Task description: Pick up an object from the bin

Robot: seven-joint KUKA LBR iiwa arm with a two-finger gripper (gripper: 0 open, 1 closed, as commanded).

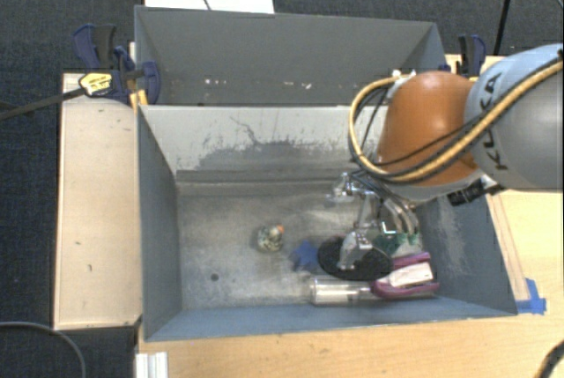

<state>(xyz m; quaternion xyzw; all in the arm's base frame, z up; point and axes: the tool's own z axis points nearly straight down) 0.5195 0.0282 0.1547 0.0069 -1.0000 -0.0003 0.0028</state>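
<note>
Jaws low over black round disc (330,261) at 4 o'clock on bin (220,182) floor; wide or narrow, cannot tell. Blue scrap (304,255) at disc's 9, clear tube (337,291) at 6, magenta-white piece (407,277) at 3.

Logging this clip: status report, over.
Gripper low over flat black round disc, lower right of grey metal bin. Hold unconfirmed. Clear plastic tube, small blue piece close alongside.

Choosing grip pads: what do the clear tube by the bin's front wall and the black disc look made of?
Clear tube: glossy see-through plastic, possibly glass; the grey floor shows through it. Black disc: matt, perhaps rubber or plastic; flat, no glints.
</note>
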